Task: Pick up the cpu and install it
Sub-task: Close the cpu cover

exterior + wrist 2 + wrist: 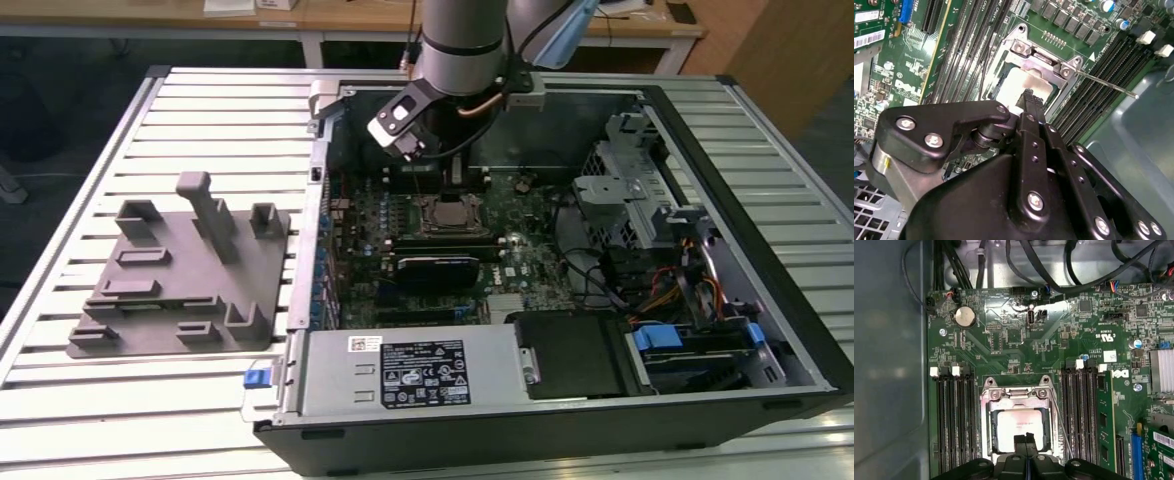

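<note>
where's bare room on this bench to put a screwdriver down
Bare table slats between the grey fixture and the table's far and near edges. Inside the case it is crowded: the gripper at the cpu, memory slots close on both sides.

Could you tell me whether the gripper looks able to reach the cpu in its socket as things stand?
Probably yes: the gripper hangs right over the cpu, which lies bare in the motherboard socket, with nothing between them.

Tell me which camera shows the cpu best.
The first wrist view: the cpu lies in the socket, seen almost square-on. In the second wrist view the gripper hides part of it; in the exterior view it is tiny.
</note>
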Available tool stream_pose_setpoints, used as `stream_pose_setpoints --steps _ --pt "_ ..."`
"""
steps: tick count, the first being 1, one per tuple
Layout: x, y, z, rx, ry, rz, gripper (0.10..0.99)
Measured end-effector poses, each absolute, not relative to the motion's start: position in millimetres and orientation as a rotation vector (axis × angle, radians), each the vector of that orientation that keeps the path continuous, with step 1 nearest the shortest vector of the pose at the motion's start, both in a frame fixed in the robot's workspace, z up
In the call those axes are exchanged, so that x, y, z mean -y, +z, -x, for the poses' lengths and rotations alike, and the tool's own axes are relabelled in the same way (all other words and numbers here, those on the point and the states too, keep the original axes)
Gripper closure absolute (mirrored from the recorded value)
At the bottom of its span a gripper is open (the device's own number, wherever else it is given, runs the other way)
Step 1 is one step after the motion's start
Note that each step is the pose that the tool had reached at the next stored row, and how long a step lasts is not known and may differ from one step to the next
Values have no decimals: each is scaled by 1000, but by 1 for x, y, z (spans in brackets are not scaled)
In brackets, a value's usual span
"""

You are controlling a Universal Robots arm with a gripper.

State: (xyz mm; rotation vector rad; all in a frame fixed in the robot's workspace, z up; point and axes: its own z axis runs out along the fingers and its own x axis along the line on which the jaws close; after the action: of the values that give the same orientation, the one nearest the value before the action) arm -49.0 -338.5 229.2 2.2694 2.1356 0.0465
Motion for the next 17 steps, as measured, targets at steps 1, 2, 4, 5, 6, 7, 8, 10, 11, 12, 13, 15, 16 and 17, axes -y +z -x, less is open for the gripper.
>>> stream_pose_setpoints --steps 1,2,4,5,6,7,8,10,11,12,13,15,16,17 --pt "338 228 49 -2136 47 -2269 980" --pt "339 227 49 -2135 46 -2269 980" --pt "339 225 49 -2135 46 -2270 980" --pt "339 224 49 -2135 46 -2270 980" --pt "339 223 49 -2135 46 -2270 980" --pt "339 223 49 -2135 46 -2270 980" --pt "339 223 49 -2135 46 -2269 980" --pt "339 223 49 -2135 46 -2270 980" --pt "339 223 49 -2137 46 -2268 980" --pt "339 223 49 -2146 46 -2260 980" --pt "339 223 49 -2162 47 -2244 980" --pt "339 223 49 -2202 47 -2205 980" --pt "339 223 49 -2222 47 -2186 980" --pt "339 223 49 -2242 47 -2166 980"
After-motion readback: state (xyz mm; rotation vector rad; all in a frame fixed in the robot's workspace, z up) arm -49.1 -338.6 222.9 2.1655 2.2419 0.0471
